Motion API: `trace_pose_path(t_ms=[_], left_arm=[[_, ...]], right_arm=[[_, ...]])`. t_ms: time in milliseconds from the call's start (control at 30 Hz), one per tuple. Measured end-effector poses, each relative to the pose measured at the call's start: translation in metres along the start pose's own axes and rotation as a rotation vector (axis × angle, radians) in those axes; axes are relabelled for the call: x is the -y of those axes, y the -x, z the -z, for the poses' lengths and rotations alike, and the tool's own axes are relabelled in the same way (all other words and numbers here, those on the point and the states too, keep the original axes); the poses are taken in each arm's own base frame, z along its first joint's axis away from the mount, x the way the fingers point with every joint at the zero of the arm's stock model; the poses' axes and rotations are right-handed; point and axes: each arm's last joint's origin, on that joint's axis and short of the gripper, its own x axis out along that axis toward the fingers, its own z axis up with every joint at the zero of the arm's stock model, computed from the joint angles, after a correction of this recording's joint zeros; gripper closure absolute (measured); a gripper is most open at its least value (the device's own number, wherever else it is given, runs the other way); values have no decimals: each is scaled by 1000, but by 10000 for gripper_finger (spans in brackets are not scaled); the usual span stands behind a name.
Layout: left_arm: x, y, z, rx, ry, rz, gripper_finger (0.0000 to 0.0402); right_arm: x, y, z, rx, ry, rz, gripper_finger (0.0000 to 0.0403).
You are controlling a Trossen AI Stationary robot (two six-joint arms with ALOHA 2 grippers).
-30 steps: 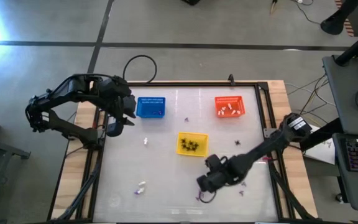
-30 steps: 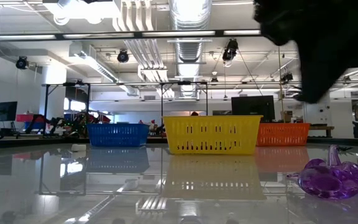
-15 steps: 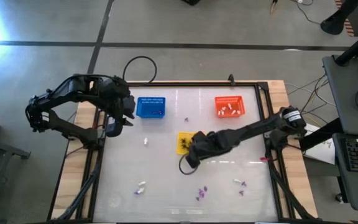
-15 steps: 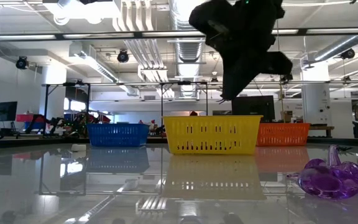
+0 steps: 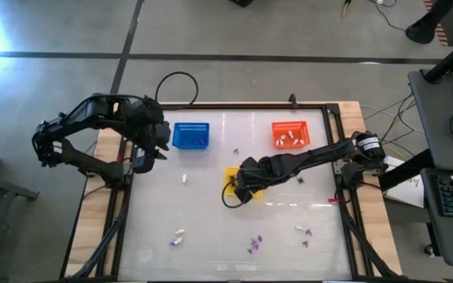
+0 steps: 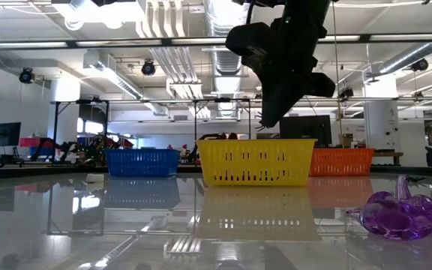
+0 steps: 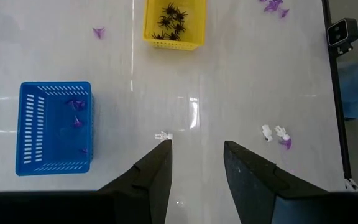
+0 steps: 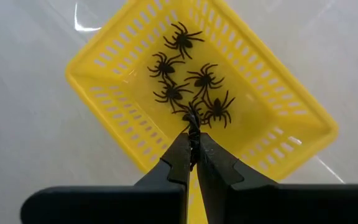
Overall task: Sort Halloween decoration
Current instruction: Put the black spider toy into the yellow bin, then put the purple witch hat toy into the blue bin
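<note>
My right gripper hangs over the yellow basket, shut on a small black spider. Several black spiders lie on the basket's floor. In the high view the gripper covers part of that basket; the low view shows it above the basket's rim. My left gripper waits open and high near the blue basket, which holds purple trinkets. Loose purple and white trinkets lie on the table. My right gripper pinches the black spider between its two fingertips, and the spider sticks out past their free ends. The fingers come from above, slanting down. The spider hangs clear above the yellow basket's floor, over the spiders lying there.
An orange basket with white pieces stands at the far right. A white trinket lies between the blue and yellow baskets, more white and purple ones near the front. A purple trinket sits close to the low camera.
My right gripper has swung from the near part of the table, by the loose purple trinkets, toward the far edge and somewhat left, to above the yellow basket. Its wrist has rolled on the way, and it has stayed shut.
</note>
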Motion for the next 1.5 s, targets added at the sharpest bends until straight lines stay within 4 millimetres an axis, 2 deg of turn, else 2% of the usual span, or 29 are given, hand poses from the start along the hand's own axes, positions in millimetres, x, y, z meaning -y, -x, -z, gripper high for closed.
trace_pose_path(t_ms=[700,933,1200,1333,1500], left_arm=[[0,0,0,-3,8,0,274],[0,0,1,-6,9,0,274],[0,-1,0,-2,9,-1,274],[-2,-5,-7,16,5,-3,274],[-7,-21,-23,26,14,-4,274]], right_arm=[[-1,3,-4,10,50,12,389],[10,0,-6,-22,26,80,355],[9,1,-6,-28,26,72,305],[6,3,-7,-78,39,14,296],[-1,10,-8,-200,47,-119,302]])
